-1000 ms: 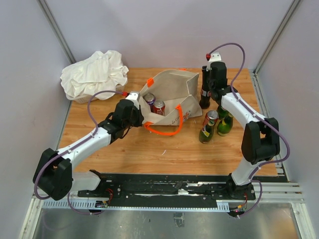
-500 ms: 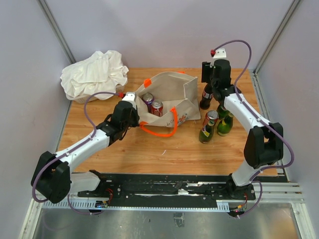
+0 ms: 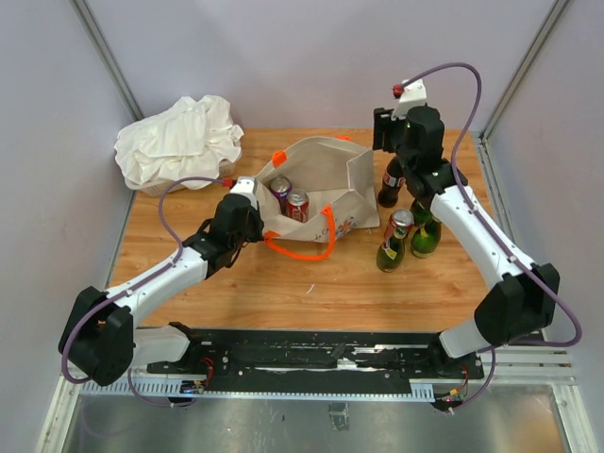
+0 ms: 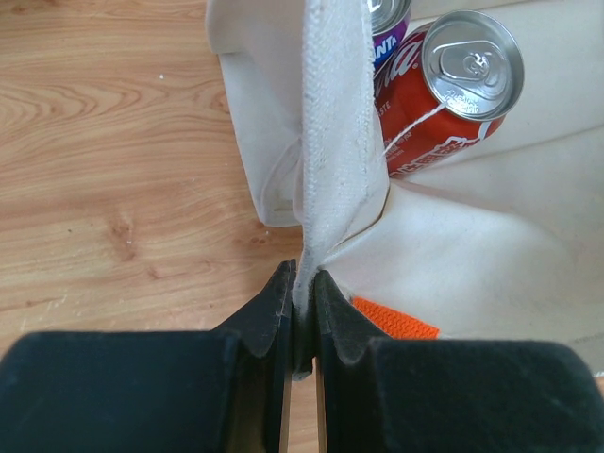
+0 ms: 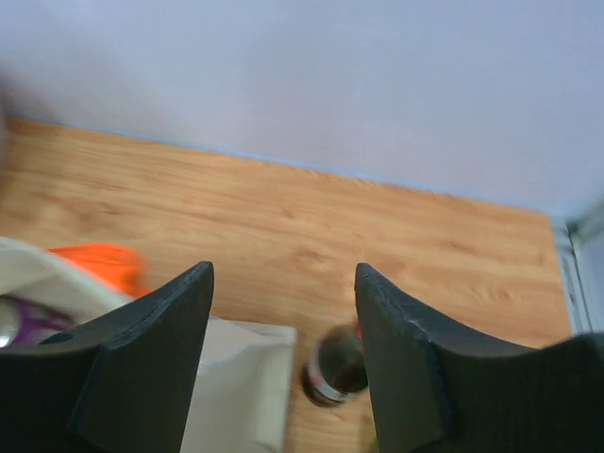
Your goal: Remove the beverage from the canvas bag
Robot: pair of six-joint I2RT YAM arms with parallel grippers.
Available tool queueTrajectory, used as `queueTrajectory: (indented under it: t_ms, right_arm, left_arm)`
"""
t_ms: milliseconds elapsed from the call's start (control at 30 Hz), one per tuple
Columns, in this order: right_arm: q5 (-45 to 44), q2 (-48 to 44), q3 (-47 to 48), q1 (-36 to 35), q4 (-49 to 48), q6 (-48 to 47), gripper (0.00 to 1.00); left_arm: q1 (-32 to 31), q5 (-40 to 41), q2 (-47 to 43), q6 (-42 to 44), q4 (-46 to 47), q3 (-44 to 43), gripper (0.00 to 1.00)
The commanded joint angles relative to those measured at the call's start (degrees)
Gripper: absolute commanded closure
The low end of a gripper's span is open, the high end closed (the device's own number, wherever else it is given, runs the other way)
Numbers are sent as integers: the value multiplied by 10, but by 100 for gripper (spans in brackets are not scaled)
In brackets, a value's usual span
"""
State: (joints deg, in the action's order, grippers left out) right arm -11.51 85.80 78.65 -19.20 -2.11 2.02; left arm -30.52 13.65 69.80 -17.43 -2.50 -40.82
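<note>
At far left rear of the table (image 3: 283, 293), a white cloth heap (image 3: 179, 140) sits in the corner, well apart from everything else.

Left arm reaches in from the near left. The left gripper (image 3: 255, 209) is at the left rim of the canvas bag (image 3: 330, 168). In the left wrist view the left gripper (image 4: 302, 302) is pressed together on a fold of the bag's rim (image 4: 330, 142), with the cloth pinched between the two fingers (image 4: 269, 311) and rising straight up out of the pinch.

Canvas bag stands mid-table, mouth open upward, printed side facing the near edge. One orange handle (image 3: 304, 248) droops onto the wood in front of it and a second orange bit shows at the far rim.

Two drinks are inside the bag at its left end: a purple can (image 3: 281, 189) and a red can (image 3: 298, 202), upright, touching each other. In the left wrist view the red can (image 4: 453, 90) has its silver top showing, with the purple can (image 4: 387, 28) just behind it at the frame edge.

Right of the bag, a dark bottle (image 3: 390, 184) stands just beside the bag's right wall. Two green bottles (image 3: 392, 243) stand near it, toward the front, close together; one has a red can just behind it.

Right gripper (image 3: 385, 142) hangs above the dark bottle, near the bag's right rear corner. In the right wrist view the right gripper (image 5: 283, 274) is spread wide, nothing between its fingers (image 5: 151, 359). A blurred bottle top (image 5: 335, 373) shows below the gap, and the bag edge (image 5: 236, 377) and an orange handle (image 5: 104, 264) lie lower left.
</note>
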Motion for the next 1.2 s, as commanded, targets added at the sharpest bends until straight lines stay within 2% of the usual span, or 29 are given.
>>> queueTrajectory:
  t_ms: [0, 167, 333, 567, 833, 1067, 1167]
  right_arm:
    - [57, -46, 68, -90, 52, -49, 39]
    - [134, -35, 104, -165, 94, -53, 46]
    - [192, 2, 93, -184, 103, -13, 49]
    - [253, 64, 78, -185, 128, 14, 34]
    - [282, 135, 66, -185, 127, 34, 19]
    - [282, 182, 63, -186, 128, 38, 15]
    - [275, 198, 65, -188, 129, 38, 9]
  left_arm:
    - [3, 39, -13, -13, 13, 16, 90]
    - [3, 22, -9, -17, 19, 20, 90]
    - [3, 1, -1, -23, 33, 23, 90]
    - [3, -17, -10, -33, 48, 32, 90]
    - [3, -30, -14, -37, 49, 36, 90]
    - [3, -33, -12, -34, 46, 32, 89]
    - [3, -34, -12, -30, 43, 27, 89]
